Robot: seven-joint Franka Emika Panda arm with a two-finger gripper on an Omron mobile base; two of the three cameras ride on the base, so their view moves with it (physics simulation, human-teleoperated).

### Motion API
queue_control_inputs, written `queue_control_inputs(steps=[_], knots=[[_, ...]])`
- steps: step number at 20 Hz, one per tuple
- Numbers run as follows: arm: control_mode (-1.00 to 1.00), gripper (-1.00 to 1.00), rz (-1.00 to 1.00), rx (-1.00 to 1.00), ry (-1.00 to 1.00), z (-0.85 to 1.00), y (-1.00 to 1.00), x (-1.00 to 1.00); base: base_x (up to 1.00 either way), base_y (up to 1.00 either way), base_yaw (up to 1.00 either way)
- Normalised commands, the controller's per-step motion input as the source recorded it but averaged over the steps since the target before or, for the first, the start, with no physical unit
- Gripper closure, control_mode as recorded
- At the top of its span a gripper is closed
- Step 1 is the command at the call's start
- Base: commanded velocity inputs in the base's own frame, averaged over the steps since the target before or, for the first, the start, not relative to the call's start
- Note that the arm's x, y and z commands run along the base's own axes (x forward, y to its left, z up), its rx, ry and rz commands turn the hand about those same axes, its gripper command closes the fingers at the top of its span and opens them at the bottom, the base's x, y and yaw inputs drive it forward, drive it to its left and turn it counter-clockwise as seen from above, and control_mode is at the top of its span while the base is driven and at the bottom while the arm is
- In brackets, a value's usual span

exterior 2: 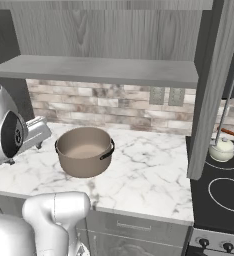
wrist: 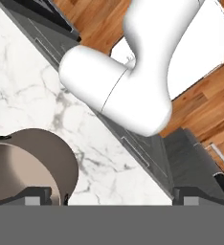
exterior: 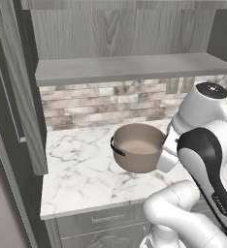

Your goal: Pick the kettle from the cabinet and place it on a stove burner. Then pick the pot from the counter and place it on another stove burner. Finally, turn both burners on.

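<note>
Now end effector spread wide, empty, hand pointing down beside pot at its 9 o'clock on worktop; kettle on burner.

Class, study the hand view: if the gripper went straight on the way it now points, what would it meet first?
Probably the marble counter beside the pot. The open gripper looks down at it; the pot sits off to one side, though depth is unclear.

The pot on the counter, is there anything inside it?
Nothing shows inside the pot: both base views look down on a bare, pale bottom. It sits on the white marble counter. The near inner wall is hidden by the rim, so a small thing there cannot be ruled out.
</note>
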Motion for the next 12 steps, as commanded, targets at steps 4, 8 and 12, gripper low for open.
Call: queue_control_inputs(steps=[4,8,12], knots=[[-1.00,-1.00,0.00,-0.15,-0.02,-0.15,0.00,0.05,0.00,0.00,0.00],[-1.00,-1.00,0.00,-0.13,-0.03,-0.09,0.00,0.05,0.00,0.00,0.00],[-1.00,-1.00,0.00,-0.06,0.00,-0.04,0.00,0.16,0.00,0.00,0.00]])
